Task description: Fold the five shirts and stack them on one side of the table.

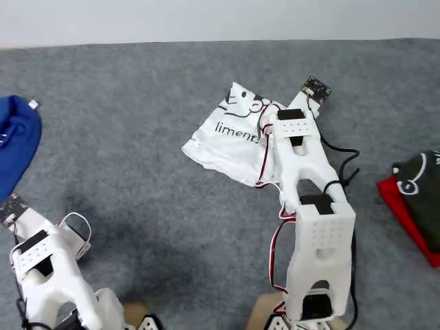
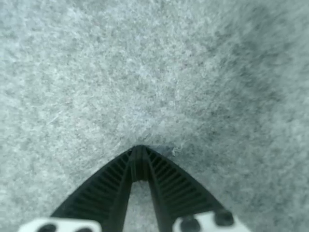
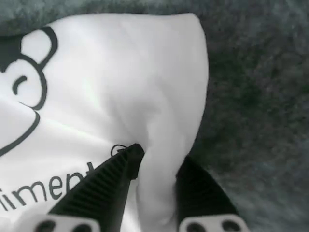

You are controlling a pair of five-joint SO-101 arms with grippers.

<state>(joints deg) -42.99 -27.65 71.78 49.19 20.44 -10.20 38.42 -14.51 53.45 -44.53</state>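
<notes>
Right gripper (image 3: 159, 164) pinches white shirt (image 3: 120, 87); left gripper (image 2: 139, 150) closed, empty.
Dark shirt (image 1: 419, 180) on red shirt (image 1: 397, 199); blue shirt (image 1: 14, 144) seems unfolded.

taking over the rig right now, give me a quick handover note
left gripper: shut, empty, low over the grey table.
right gripper: shut on a fold of the white shirt, which lies folded mid-table.
Done: dark shirt lies on the red shirt at the table's right edge.
To do: stack the white shirt, then fold and stack the blue shirt at the left edge.
</notes>
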